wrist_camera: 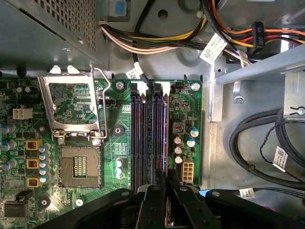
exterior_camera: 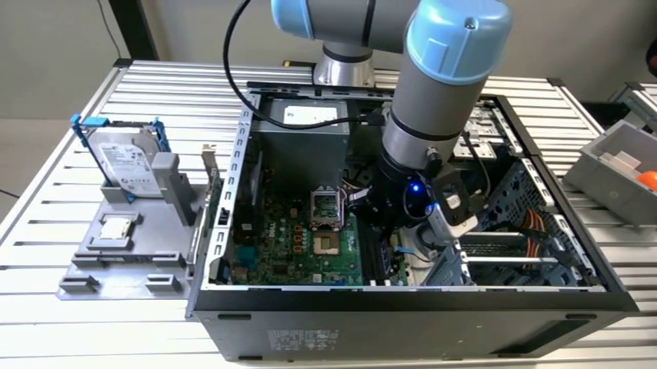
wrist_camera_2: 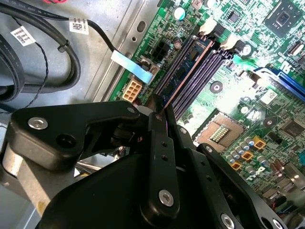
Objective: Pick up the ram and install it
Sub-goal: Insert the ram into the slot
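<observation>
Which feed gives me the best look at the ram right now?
The second wrist view: the ram runs edge-on from the end effector along the memory slots. In the first wrist view it is a thin edge over the slots. In the exterior view the arm blocks part of it.

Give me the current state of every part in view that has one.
ram: edge-on in a memory slot, held by the gripper
gripper: shut on the ram
processor socket: cover raised, empty
hard drive: upright in its stand, outside the case
computer case: side open
</observation>
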